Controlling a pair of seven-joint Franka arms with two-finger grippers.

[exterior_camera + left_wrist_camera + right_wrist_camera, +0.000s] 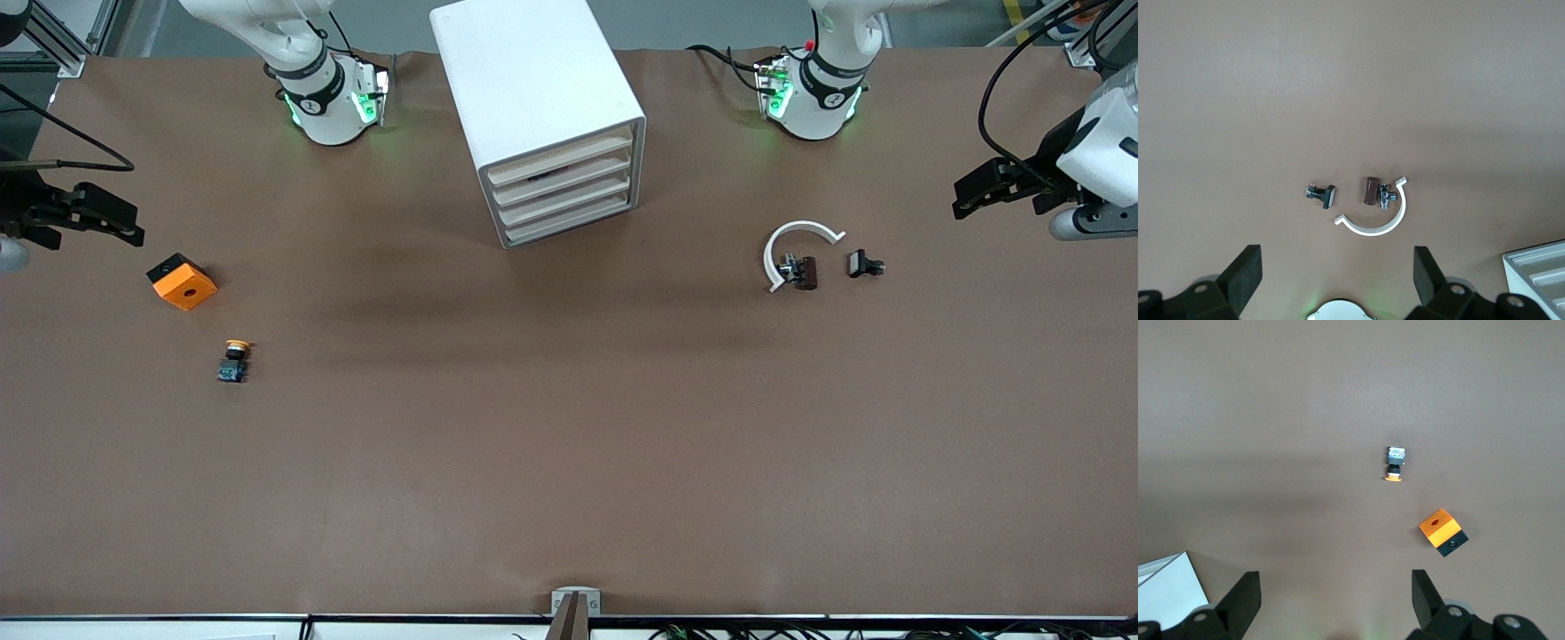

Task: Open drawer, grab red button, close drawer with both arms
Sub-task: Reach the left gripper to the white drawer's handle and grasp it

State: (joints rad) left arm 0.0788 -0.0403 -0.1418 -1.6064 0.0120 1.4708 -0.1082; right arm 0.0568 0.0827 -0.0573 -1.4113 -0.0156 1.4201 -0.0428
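Note:
The white cabinet [542,107] stands between the two arm bases, and its four beige-edged drawers [562,191] are all pushed in. It also shows at the edge of the left wrist view [1538,273] and of the right wrist view [1168,590]. The red-capped button is not in view. My left gripper [969,194] hangs open and empty over the table's left-arm end; its fingers [1248,273] stand wide apart. My right gripper [124,224] hangs open and empty over the right-arm end, above the orange cube; its fingers [1245,597] stand wide apart.
An orange cube [181,281] [1441,532] and a yellow-orange-capped button [234,360] [1394,464] lie toward the right arm's end. A white open ring [796,244] [1375,223], a brown part [806,272] [1370,191] and a small black part [864,264] [1321,195] lie toward the left arm's end.

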